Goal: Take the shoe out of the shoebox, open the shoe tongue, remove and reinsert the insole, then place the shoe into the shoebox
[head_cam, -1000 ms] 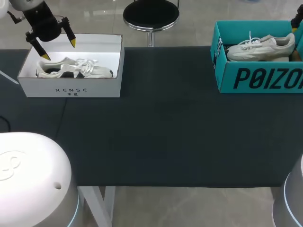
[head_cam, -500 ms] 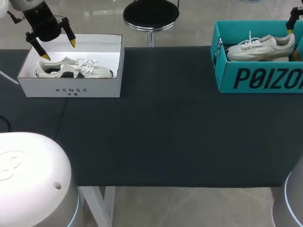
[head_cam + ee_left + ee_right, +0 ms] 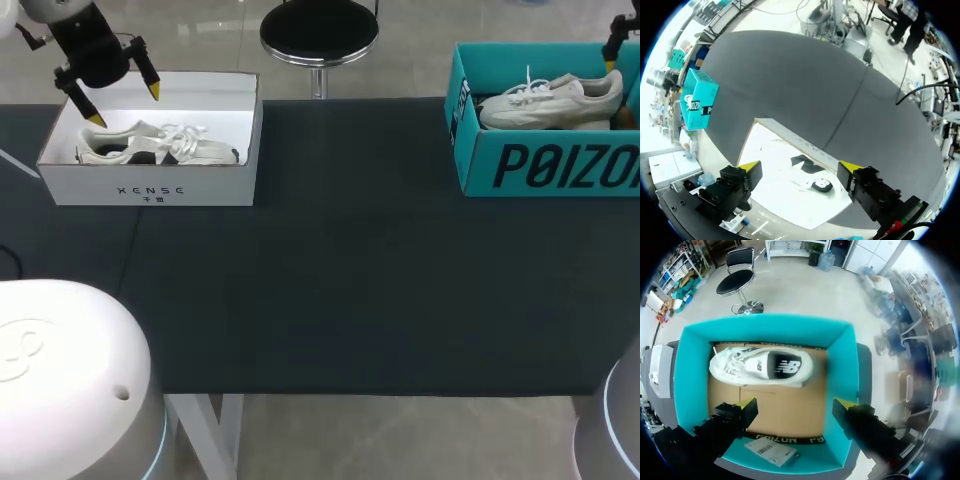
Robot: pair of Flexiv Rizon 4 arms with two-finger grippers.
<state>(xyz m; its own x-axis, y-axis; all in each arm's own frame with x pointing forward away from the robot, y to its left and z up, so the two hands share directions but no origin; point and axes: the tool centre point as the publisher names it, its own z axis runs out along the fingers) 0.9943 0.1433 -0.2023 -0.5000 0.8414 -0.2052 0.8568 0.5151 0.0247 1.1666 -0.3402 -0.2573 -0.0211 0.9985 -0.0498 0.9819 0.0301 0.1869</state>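
Dark table (image 3: 350, 280) carried two boxes at its far edge, well apart. Far left was the white shoebox (image 3: 150, 190), open-topped, with a white-and-black shoe (image 3: 150, 148) lying inside, laces loose on top. Left gripper (image 3: 800, 166) hung over the far left part of that box, fingers spread wide, nothing between them, not touching the shoe. In its wrist view the shoe lay below and ahead of the yellow tips.

Far right was the teal shoebox (image 3: 550, 165), also open, holding a pale shoe (image 3: 762, 366) on its side on the brown cardboard floor, close to the wall farthest from the right gripper. Right gripper (image 3: 794, 405) hung above the teal shoebox, fingers spread apart and empty, shoe ahead of the tips, untouched. A white label (image 3: 771, 451) sat on the teal wall nearest that gripper, under its fingers.
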